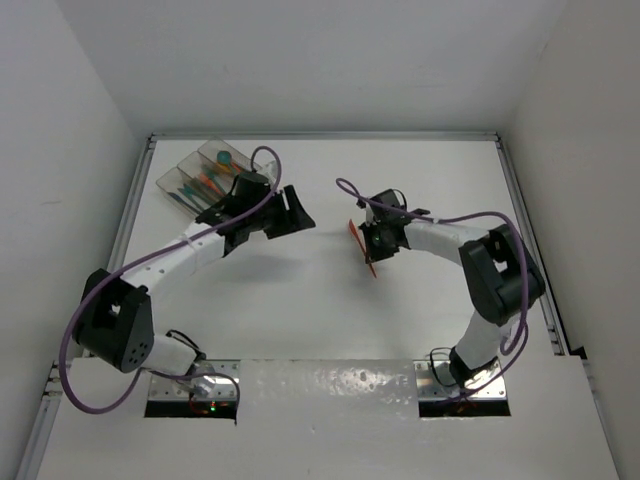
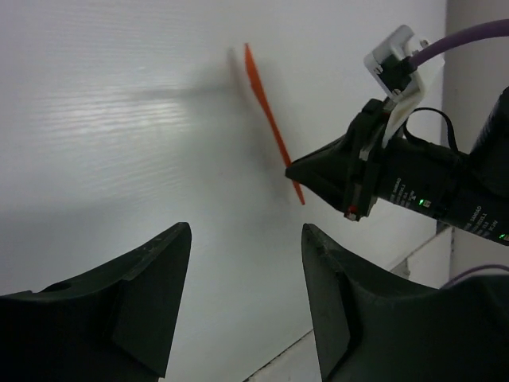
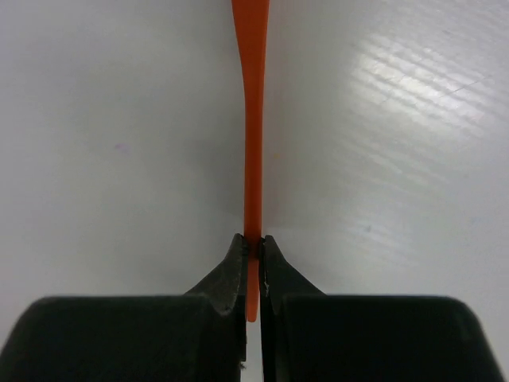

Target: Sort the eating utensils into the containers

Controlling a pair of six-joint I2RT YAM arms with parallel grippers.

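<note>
Orange utensil [image 3: 253, 119] pinched near end by right gripper [image 3: 254, 245], probably for carry to clear tray [image 1: 166, 183]; left gripper [image 2: 246, 231] wide, empty, facing it.

Bare bench [image 1: 330, 300] between left gripper [image 1: 292, 212] and right gripper [image 3: 253, 243]: passable. The orange utensil [image 3: 252, 119], pinched in the right gripper, sticks out ahead of it into that gap. The tray [image 1: 176, 172] lies behind left gripper, partly under its wrist.

Smooth orange plastic utensil [image 3: 253, 119], somewhat glossy table [image 3: 111, 127]
</note>
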